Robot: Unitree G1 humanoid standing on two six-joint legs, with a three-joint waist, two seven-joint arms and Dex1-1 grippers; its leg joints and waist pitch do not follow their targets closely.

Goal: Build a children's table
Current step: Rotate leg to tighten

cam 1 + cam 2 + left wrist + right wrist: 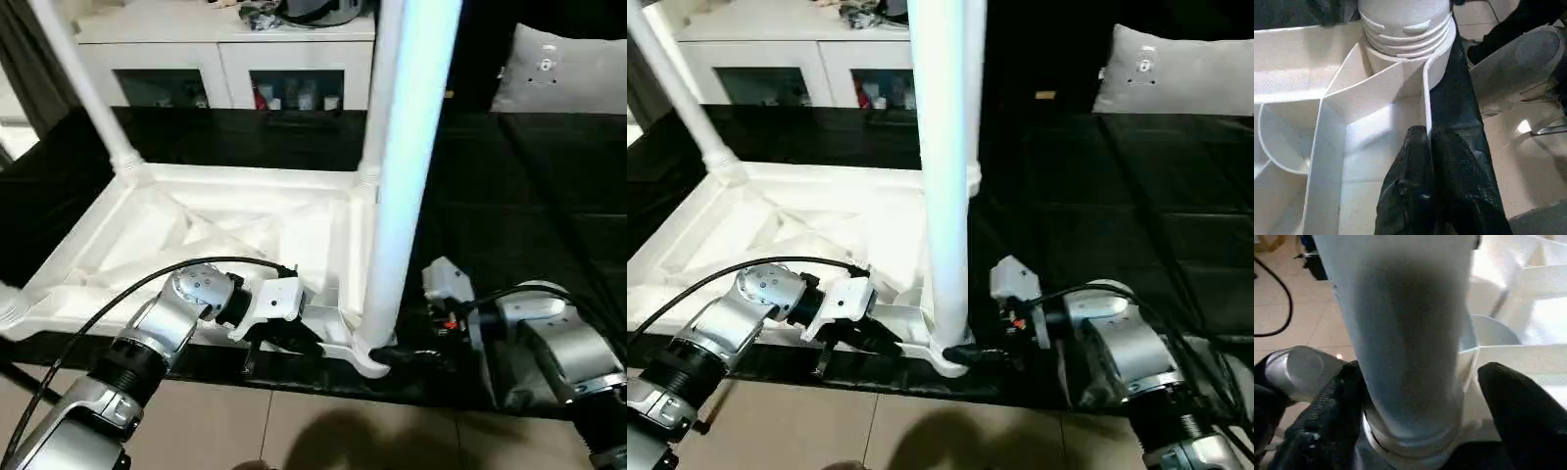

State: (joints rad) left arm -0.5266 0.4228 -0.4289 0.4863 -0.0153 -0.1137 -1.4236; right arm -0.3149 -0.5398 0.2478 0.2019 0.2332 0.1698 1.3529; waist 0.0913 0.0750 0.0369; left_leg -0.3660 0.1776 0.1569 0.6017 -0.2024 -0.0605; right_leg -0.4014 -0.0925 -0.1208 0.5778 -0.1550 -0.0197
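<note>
1. Right gripper [1415, 396] stands at the near right corner of the upturned table top [196, 245]. Its black fingers [1520, 411] sit on either side of the base of the upright leg [407, 166]; whether they grip it or merely flank it cannot be told.
2. Left gripper [1427, 147] has its fingers pressed together, pinching the thin rim wall of the table top just beside that same corner socket [1405, 34].
3. The table top lies ribs-up on a black surface [519, 225], its near edge along the surface's front edge.
4. Another leg [83, 83] rises from the far left corner, and one more [382, 88] from the far right corner.
5. Judged step: seating the near right leg in its socket while the left gripper steadies the top.
6. Next move probably calls for checking that this leg is fully home, then letting go and turning to whichever corner remains unfilled.
</note>
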